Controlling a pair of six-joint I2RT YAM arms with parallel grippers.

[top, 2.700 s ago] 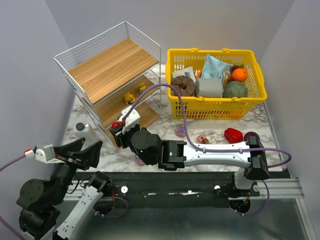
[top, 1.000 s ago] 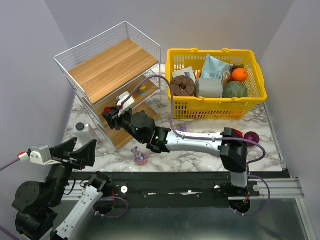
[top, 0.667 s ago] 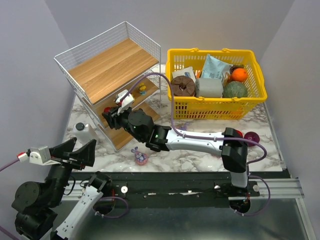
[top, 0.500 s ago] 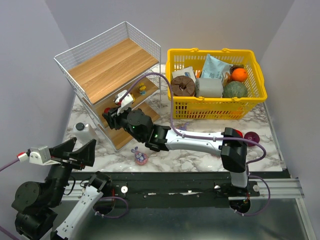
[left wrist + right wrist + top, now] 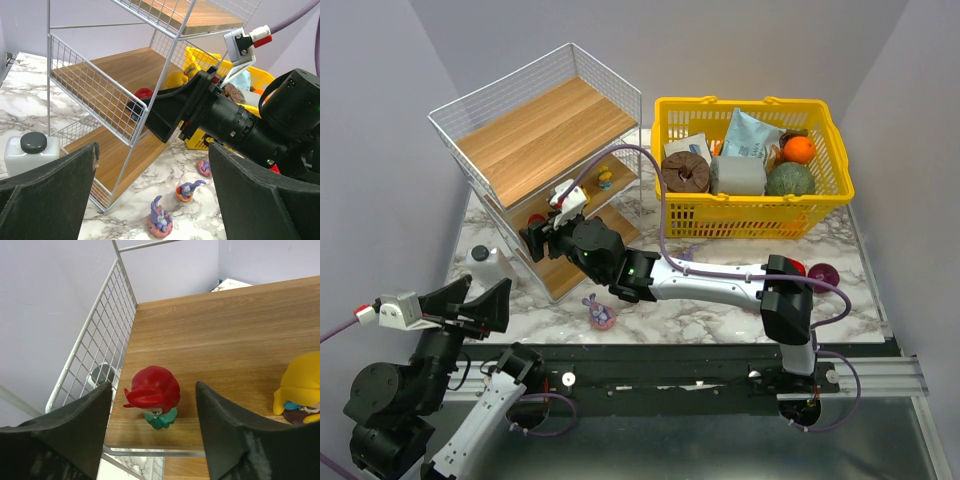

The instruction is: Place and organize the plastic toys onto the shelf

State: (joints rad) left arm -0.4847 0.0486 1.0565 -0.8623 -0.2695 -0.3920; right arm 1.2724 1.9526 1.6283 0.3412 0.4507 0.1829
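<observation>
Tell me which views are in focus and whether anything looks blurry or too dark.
Top external: evenly lit and sharp throughout, no harsh glare on the shelf. Right wrist: the red-haired toy is crisp, but the right tool's fingers are dark, soft-edged shapes close to the lens. Left wrist: the left tool's fingers are likewise dark and featureless, while the shelf behind them is sharp.

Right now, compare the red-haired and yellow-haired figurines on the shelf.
The red-haired figurine has a teal body; the yellow-haired figurine a dark purplish one. The red-haired figurine stands between the open fingers of the right gripper; the yellow-haired figurine sits off to one side. Both are glossy and rest on the same wooden board.
</observation>
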